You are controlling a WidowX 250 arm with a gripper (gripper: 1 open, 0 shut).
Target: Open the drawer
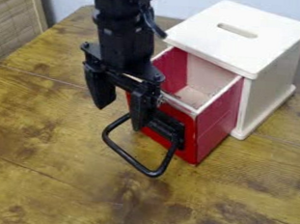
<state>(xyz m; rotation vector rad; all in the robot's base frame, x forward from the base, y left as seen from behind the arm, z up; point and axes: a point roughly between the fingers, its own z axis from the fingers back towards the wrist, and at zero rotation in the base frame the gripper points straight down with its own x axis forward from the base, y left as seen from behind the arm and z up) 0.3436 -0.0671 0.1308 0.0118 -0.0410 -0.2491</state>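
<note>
The red drawer (207, 116) is pulled partway out of the cream wooden box (254, 49), showing pale wood inside. A black bracket and a large black loop handle (137, 152) hang off its front, the loop sticking out above the table. My black gripper (120, 100) hangs open just in front of the drawer's left front corner, above the loop handle. Its fingers (141, 109) point down and hold nothing. The arm hides part of the drawer's left side.
The wooden table (46, 165) is worn and stained. A slatted wooden panel (11, 17) stands at the far left. The cream box has a slot in its top and sits at the back right.
</note>
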